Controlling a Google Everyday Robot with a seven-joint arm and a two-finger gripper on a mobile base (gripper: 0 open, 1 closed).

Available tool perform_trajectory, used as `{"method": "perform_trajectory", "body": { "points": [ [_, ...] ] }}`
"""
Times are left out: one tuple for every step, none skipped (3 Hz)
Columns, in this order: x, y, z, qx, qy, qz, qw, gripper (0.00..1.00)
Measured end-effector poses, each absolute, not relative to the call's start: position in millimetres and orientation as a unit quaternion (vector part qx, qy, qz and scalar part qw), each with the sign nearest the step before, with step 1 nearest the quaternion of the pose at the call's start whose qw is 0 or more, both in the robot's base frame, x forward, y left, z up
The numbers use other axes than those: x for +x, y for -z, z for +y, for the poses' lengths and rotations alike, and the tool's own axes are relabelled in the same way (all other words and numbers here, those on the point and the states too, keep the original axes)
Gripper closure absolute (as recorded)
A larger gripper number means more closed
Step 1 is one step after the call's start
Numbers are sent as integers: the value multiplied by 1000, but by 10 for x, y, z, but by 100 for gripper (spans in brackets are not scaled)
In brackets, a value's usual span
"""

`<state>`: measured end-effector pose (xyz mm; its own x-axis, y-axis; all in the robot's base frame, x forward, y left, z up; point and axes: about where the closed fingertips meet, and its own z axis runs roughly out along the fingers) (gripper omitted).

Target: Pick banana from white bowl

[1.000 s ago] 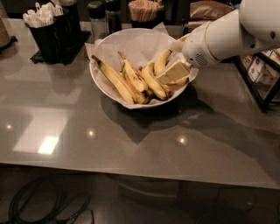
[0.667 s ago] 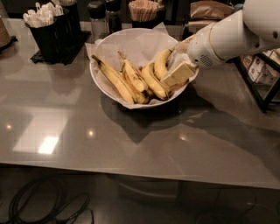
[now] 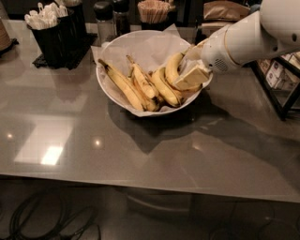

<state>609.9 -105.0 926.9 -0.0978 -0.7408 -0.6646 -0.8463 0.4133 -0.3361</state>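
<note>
The white bowl point(image 3: 112, 84) stands on the grey table, lined with crinkled white paper, and holds several bananas. The strongly curved yellow banana point(image 3: 170, 70) lies at the bowl's right side, its upper end pointing up and to the right. A long straight brown-streaked banana point(image 3: 123, 84) lies at the left, with shorter spotted bananas point(image 3: 143, 83) between them. My gripper point(image 3: 191, 65) reaches into the bowl from the right on the white arm point(image 3: 243, 40). It sits right at the curved banana's right side and covers part of it.
A black caddy with white cutlery point(image 3: 56, 30) stands at the back left. Shakers point(image 3: 112, 21) and a holder of sticks point(image 3: 153, 11) stand behind the bowl. A black wire rack point(image 3: 281, 84) stands at the right. The table's front edge point(image 3: 150, 185) runs below.
The arm has shifted slightly to the right. The gripper stays at the curved banana in the bowl, and the bananas have not visibly moved.
</note>
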Motion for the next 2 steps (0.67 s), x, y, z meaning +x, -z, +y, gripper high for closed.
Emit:
{"method": "perform_trajectory", "body": {
  "points": [
    [6099, -9269, -1050, -538, -66, 738, 403, 34],
    [6099, -9269, -1049, -538, -66, 738, 403, 43]
  ]
}}
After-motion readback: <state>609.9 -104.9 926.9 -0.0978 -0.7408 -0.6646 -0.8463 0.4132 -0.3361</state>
